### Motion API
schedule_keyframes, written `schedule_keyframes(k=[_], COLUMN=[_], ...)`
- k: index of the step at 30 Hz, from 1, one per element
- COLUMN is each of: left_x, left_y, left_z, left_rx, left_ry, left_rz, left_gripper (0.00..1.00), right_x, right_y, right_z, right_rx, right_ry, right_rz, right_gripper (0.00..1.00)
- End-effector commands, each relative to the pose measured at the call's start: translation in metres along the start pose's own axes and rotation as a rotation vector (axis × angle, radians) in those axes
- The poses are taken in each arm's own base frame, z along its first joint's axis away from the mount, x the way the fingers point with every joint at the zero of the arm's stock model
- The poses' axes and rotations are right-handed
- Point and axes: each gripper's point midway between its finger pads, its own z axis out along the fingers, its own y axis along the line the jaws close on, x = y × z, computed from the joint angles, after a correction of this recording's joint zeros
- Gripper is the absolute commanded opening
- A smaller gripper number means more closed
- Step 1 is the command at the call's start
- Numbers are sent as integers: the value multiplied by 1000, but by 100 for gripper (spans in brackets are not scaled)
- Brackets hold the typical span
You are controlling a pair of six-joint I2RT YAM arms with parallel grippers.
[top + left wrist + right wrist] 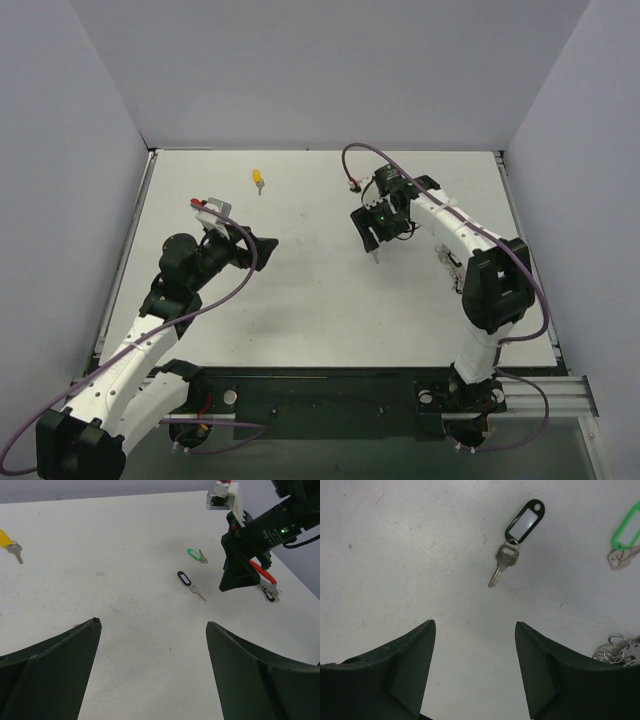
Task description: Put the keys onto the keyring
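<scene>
Three keys and a keyring lie on the white table. The yellow key point(258, 179) point(8, 542) is alone at the far left-centre. The black-tagged key point(512, 542) point(188, 581) lies just ahead of my right gripper point(474, 624) point(372, 238), which hangs open over bare table with nothing in it. The green-tagged key point(624, 537) point(196, 555) is a little beyond it. The keyring point(263, 579), a red tag with silvery rings point(614, 650), lies under the right arm. My left gripper point(153, 625) point(262, 244) is open and empty, well to the left of these.
Grey walls close in the table point(300, 300) at the back and on both sides. A purple cable point(350, 160) loops above the right arm. A white block with red tips point(208, 207) is mounted on the left wrist.
</scene>
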Motion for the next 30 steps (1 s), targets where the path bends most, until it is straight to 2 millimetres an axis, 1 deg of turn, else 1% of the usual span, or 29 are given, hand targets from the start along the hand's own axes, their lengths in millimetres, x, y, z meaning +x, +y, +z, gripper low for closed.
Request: schedule_keyframes(k=[1, 4, 5, 8, 11, 13, 14, 15, 16, 19, 22, 24, 27, 29, 30], left_x=[-24, -24, -24, -25, -24, -26, -26, -25, -24, -25, -25, -24, -23, -23, -24], left_y=[-8, -9, -9, -11, -12, -12, -12, -12, -12, -13, -12, -11, -12, -12, -12], left_z=[-1, -2, -2, -2, -2, -3, -2, -2, -2, -2, -2, -2, -2, -2, -1], left_rx=[26, 34, 34, 44, 49, 49, 49, 50, 50, 52, 48, 46, 50, 52, 52], left_ry=[-57, -59, -59, -62, -60, -66, -65, -64, -63, -65, -64, -63, -60, -61, -61], left_rz=[33, 36, 34, 33, 31, 34, 32, 32, 31, 34, 36, 37, 35, 37, 36], left_gripper=[97, 97, 96, 97, 97, 96, 96, 96, 96, 96, 96, 96, 96, 96, 96], right_x=[-11, -13, -12, -17, -12, -10, -13, -10, -14, -13, -14, -10, -9, -9, -5], right_y=[-23, -25, -25, -31, -28, -27, -25, -25, -25, -25, -28, -30, -35, -36, -35], right_z=[1, 8, 12, 17, 27, 35, 36, 40, 42, 50, 54, 60, 63, 65, 69], right_rx=[110, 83, 53, 14, -44, -67, -84, -93, -100, -115, -112, -110, -112, -117, -122], right_ry=[54, 82, 109, 129, 166, 186, 178, 200, 195, 223, 235, 254, 260, 263, 278], right_rz=[75, 50, 54, 67, 87, 99, 102, 110, 107, 113, 122, 128, 142, 147, 152], right_gripper=[59, 59, 58, 55, 52, 49, 48, 46, 45, 42, 39, 39, 38, 38, 38])
